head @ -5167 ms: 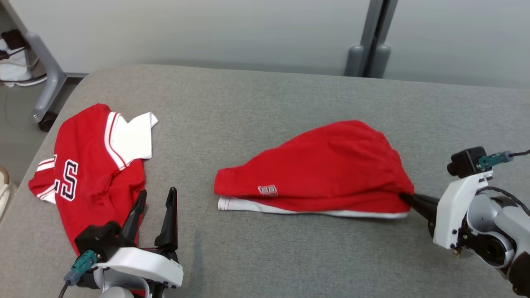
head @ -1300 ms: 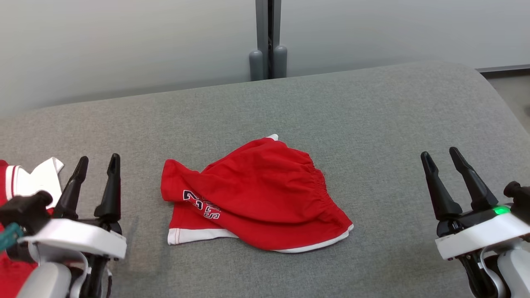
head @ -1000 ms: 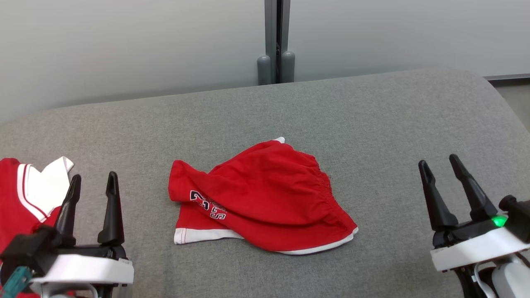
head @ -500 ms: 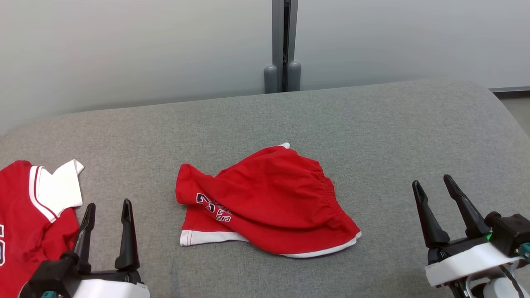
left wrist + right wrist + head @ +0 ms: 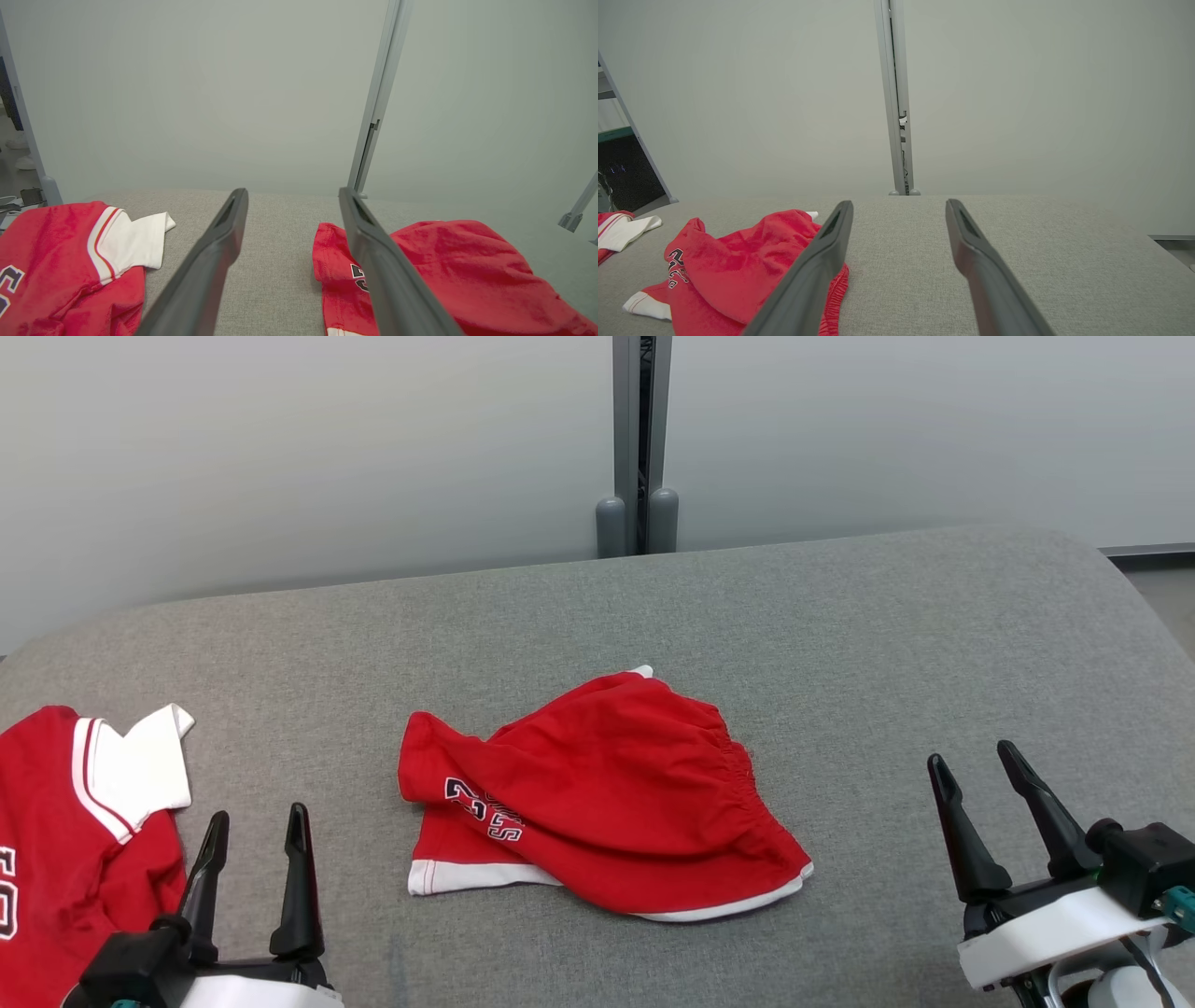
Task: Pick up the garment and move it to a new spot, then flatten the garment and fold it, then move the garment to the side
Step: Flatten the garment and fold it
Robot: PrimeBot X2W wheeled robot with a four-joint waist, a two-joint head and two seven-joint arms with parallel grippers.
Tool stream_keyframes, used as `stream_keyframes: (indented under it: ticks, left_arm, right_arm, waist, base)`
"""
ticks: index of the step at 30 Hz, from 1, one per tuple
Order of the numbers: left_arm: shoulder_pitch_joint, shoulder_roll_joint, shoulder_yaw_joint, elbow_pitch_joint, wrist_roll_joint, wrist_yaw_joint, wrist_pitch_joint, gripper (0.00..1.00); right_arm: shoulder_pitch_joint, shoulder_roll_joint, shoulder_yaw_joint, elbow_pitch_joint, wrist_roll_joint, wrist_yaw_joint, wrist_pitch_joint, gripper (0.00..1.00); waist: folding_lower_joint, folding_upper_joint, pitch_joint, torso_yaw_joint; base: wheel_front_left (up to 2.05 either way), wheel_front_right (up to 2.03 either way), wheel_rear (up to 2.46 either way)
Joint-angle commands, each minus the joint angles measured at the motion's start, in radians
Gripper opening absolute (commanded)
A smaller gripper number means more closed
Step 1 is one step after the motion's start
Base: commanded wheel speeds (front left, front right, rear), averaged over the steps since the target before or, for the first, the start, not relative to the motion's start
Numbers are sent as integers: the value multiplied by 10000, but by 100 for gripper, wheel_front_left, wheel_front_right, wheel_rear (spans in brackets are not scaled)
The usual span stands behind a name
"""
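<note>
The garment (image 5: 607,793) is a pair of red shorts with white hems and dark lettering, lying folded over and a little rumpled on the middle of the grey padded table (image 5: 840,635). It appears at the right in the left wrist view (image 5: 467,266) and at the lower left in the right wrist view (image 5: 738,261). My left gripper (image 5: 258,826) stands open at the lower left, well clear of the shorts. Over at the lower right my right gripper (image 5: 971,765) is open too, with nothing between its fingers.
A red and white jersey (image 5: 84,821) lies at the table's left end, close beside my left gripper, and shows again in the left wrist view (image 5: 70,261). A grey partition wall with an upright post (image 5: 638,439) runs behind the table.
The head camera has tilted, so the whole picture has slid down and left. Both grippers have risen higher over the table. The shorts no longer lie as they did.
</note>
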Motion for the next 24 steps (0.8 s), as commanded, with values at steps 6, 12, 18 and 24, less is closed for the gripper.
stream_keyframes:
  ticks: [6, 12, 18, 24]
  left_arm:
    - [-107, -55, 155, 147, 118, -247, -49, 100]
    - [-187, -61, -40, 651, -43, -449, 299, 100]
    - [-486, -55, -414, 1347, -370, -759, 1421, 100]
    - [-1011, 68, -910, 2067, -589, -958, 3142, 100]
  right_arm:
    - [-42, -118, 111, 108, 103, 5, -48, 100]
    - [-129, -277, 814, 618, 450, 3, 370, 100]
    - [-579, -668, 2132, 1342, 1162, 5, 1369, 100]
    - [-1318, -1038, 3381, 2100, 1984, 5, 2338, 100]
  waist:
    - [0, 0, 8, 10]
    - [0, 0, -7, 17]
    - [0, 0, 6, 39]
    - [0, 0, 246, 179]
  base:
    - [0, 0, 0]
    - [0, 0, 0]
    - [0, 0, 0]
    - [0, 0, 0]
